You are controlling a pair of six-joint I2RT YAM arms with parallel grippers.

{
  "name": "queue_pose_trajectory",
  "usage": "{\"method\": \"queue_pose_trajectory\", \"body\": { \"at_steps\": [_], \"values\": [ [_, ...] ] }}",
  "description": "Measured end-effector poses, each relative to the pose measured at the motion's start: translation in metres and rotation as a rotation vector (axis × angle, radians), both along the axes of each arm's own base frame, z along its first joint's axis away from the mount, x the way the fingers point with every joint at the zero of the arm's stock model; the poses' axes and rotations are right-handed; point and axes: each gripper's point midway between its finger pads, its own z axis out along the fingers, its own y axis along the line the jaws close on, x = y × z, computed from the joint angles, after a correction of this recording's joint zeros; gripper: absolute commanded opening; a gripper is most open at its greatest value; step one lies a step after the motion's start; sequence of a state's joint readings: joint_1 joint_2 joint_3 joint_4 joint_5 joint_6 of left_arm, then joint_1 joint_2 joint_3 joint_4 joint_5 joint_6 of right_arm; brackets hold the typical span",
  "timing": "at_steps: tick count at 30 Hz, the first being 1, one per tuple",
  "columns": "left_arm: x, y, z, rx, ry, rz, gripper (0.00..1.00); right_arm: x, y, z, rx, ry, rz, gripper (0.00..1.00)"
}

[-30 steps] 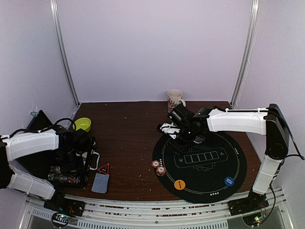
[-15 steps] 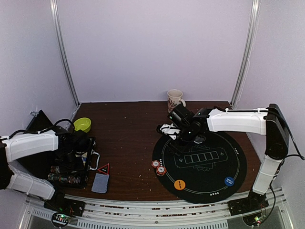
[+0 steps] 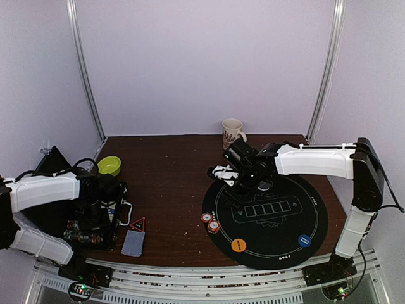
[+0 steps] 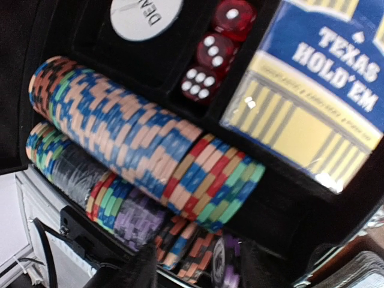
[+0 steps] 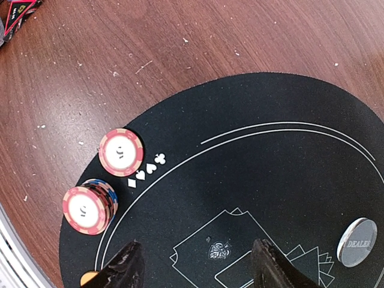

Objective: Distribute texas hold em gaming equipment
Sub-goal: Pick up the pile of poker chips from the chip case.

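A grey-blue card deck (image 3: 133,242) lies on the table by the open black case (image 3: 95,218). A single red-and-white chip (image 5: 121,152) and a short chip stack (image 5: 89,208) sit at the left edge of the round black mat (image 3: 278,221). An orange button (image 3: 238,245) and a blue button (image 3: 304,240) lie on the mat's near rim. A clear-grey dealer button (image 5: 357,242) lies on the mat. My left gripper (image 4: 201,273) is open above rows of coloured chips (image 4: 138,141) in the case. My right gripper (image 5: 198,270) is open and empty above the mat.
The case also holds red dice (image 4: 210,51), a white dealer disc (image 4: 146,12) and a blue-and-yellow Texas Hold'em box (image 4: 324,78). A small red triangle (image 3: 138,223) lies beside the case. A green bowl (image 3: 109,165) stands back left and a white mug (image 3: 232,133) at the back.
My left arm has shifted slightly over the case. The right arm and the things on the mat have not moved.
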State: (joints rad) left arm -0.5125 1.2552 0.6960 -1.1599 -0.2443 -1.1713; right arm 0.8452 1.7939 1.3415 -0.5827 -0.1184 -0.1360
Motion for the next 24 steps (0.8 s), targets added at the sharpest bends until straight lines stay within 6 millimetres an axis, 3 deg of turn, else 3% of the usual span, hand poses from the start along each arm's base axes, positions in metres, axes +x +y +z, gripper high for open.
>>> {"method": "queue_pose_trajectory", "body": {
  "at_steps": [9, 17, 24],
  "values": [
    [-0.005, 0.000, 0.000, -0.014, 0.003, -0.018, 0.43, -0.002, -0.001, -0.001, -0.006, 0.008, 0.001, 0.63],
    [-0.002, -0.023, -0.001, -0.042, 0.032, -0.112, 0.43, -0.003, -0.002, -0.001, -0.008, 0.012, 0.002, 0.64],
    [-0.002, -0.023, -0.004, -0.028, 0.047, -0.124, 0.45, -0.004, -0.002, -0.002, -0.009, 0.017, 0.013, 0.64]
  ]
}}
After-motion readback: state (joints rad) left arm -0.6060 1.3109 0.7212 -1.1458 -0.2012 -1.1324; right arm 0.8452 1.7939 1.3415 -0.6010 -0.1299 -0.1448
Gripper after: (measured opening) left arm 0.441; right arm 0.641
